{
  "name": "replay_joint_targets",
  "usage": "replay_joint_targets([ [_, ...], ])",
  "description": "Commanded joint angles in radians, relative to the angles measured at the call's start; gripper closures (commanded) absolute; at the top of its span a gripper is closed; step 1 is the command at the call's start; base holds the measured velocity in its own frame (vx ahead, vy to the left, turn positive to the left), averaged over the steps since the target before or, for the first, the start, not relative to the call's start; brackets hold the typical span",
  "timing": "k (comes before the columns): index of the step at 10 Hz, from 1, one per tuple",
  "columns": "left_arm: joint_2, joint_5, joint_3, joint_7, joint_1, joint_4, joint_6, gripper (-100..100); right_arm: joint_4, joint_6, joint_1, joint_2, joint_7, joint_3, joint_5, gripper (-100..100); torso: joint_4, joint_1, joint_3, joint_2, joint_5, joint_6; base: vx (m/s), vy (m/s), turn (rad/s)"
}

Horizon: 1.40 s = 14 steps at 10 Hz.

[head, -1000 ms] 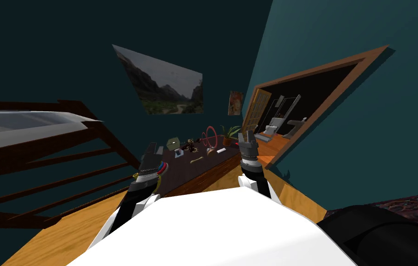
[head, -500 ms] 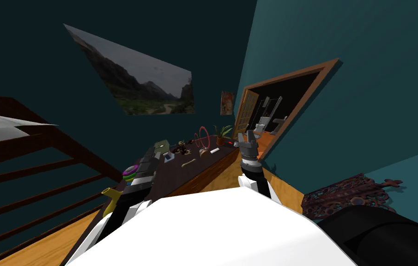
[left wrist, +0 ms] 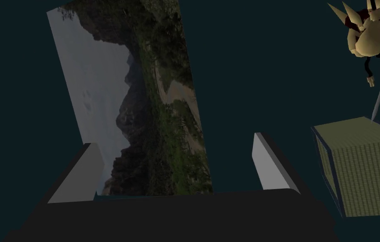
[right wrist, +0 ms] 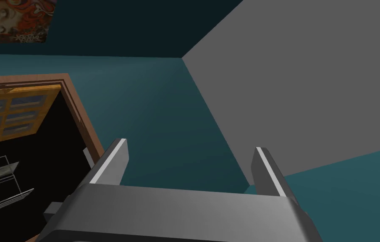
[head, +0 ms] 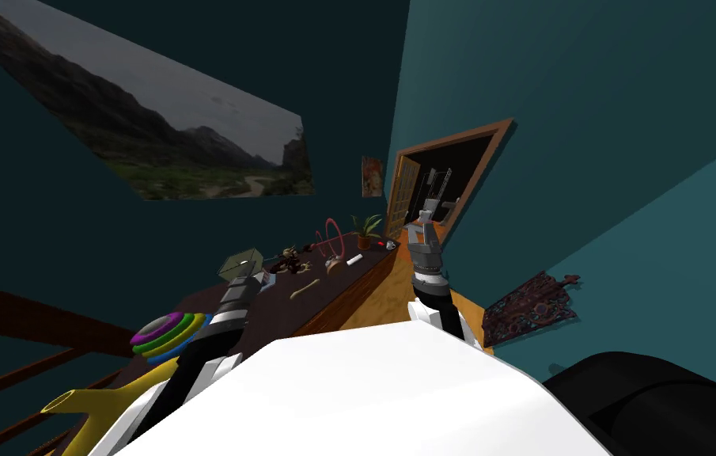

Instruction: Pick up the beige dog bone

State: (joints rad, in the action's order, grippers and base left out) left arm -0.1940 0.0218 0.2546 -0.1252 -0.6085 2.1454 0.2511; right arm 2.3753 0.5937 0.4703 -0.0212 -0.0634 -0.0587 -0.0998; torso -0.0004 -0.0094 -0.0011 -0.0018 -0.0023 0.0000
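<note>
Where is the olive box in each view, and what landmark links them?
Head view: olive box on the dark table, past the left gripper.
Left wrist view: box beside one open finger, near the spiky figure.
Right wrist view: right gripper, fingers open, faces the doorway instead.
Landmark: landscape picture, in head and left wrist views.

a room in a home: a landscape picture (head: pixel 150 134) on the dark teal wall at upper left, a potted plant (head: pixel 365 229) on a cluttered bench (head: pixel 285 310), a patterned rug (head: pixel 530 305) at right.
</note>
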Motion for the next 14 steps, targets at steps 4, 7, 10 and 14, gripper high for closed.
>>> replay_joint_targets([
  [4, 0.006, 0.011, 0.056, -0.078, -0.015, -0.083, -0.093, -100, 0.0, 0.0, 0.0, 0.0, 0.0, 0.0, 0.0, 0, 0.0, 0.001, 0.0, 0.0, 0.0, 0.0, 0.054, -0.099, -0.184],
  [7, 0.006, 0.012, 0.104, -0.141, -0.027, -0.142, -0.169, -100, 0.0, 0.0, 0.0, 0.0, 0.0, 0.0, 0.0, 0, 0.0, 0.003, 0.0, 0.0, 0.001, 0.0, 0.055, -0.076, -0.236],
  [10, 0.008, 0.011, 0.148, -0.203, -0.037, -0.206, -0.246, -100, 0.0, 0.0, 0.0, 0.0, 0.0, 0.0, 0.0, 0, 0.001, 0.006, 0.001, 0.003, 0.001, -0.001, 0.034, -0.046, -0.201],
  [14, 0.01, 0.009, 0.188, -0.263, -0.044, -0.271, -0.323, -100, 0.0, 0.0, 0.0, 0.0, 0.0, 0.0, 0.0, 0, 0.0, 0.006, 0.001, 0.002, 0.001, 0.0, 0.05, -0.045, -0.212],
])
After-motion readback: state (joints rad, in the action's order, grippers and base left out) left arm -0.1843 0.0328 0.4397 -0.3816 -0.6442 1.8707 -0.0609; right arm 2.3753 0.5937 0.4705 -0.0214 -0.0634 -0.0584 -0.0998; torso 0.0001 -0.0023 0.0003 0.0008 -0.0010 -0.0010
